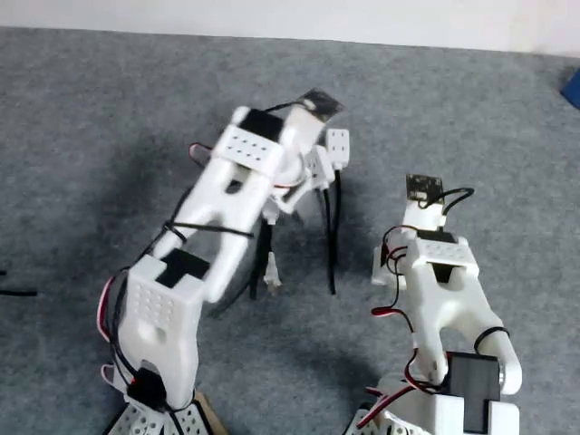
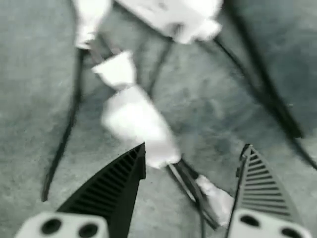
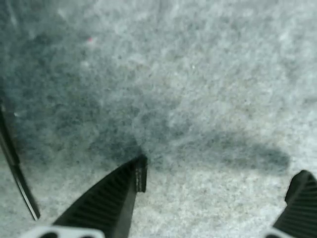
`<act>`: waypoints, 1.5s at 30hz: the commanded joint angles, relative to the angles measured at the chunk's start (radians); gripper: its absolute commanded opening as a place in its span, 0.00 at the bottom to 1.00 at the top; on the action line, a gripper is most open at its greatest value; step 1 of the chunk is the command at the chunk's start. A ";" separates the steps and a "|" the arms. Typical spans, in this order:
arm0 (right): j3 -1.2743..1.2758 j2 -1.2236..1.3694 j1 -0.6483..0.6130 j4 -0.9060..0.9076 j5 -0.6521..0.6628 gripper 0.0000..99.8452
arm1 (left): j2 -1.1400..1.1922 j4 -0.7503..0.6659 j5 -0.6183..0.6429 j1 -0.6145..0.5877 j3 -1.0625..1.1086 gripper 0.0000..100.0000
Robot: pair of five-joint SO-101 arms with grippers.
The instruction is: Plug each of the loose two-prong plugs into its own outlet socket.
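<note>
My left gripper [image 2: 193, 153] hangs open just above the carpet. A white two-prong plug [image 2: 133, 119] lies ahead of its fingertips, and a second plug [image 2: 215, 196] with a black cord rests between the fingers. Beyond them is a white outlet block [image 2: 173, 15]. In the high view the left arm [image 1: 245, 172] reaches to the white outlet block [image 1: 337, 145], and a loose plug [image 1: 270, 275] lies beside the arm. My right gripper [image 3: 220, 176] is open over bare carpet, holding nothing. The right arm [image 1: 435, 263] stands apart, to the right of the cords.
Black cords [image 1: 331, 245] trail from the outlet block toward the front, and one cord [image 3: 12, 163] shows at the edge of the right wrist view. Grey carpet [image 1: 91, 136] covers the table. A blue object [image 1: 571, 89] sits at the far right edge.
</note>
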 commanded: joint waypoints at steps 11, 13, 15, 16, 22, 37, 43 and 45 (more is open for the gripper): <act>-0.007 0.001 0.027 -0.044 -0.006 0.42 | -0.074 0.081 -0.025 -0.113 -0.114 0.30; -0.007 0.001 0.027 -0.044 -0.006 0.42 | -0.074 0.074 -0.025 -0.193 -0.122 0.30; -0.007 0.001 0.024 -0.044 -0.006 0.42 | -0.074 0.054 -0.025 -0.248 -0.120 0.30; -0.007 0.001 0.024 -0.044 -0.006 0.42 | -0.074 0.043 -0.026 -0.268 -0.119 0.30; 0.008 0.001 0.022 -0.044 -0.006 0.42 | 0.030 -0.057 -0.026 -0.323 -0.113 0.30; 0.007 0.001 0.022 -0.045 -0.006 0.42 | 0.120 -0.012 -0.017 -0.070 -0.176 0.27; 0.007 0.001 0.021 -0.045 -0.006 0.42 | 0.105 0.107 -0.017 0.010 -0.280 0.27; 0.007 0.001 0.021 -0.045 -0.006 0.42 | 0.105 0.140 -0.017 0.030 -0.291 0.26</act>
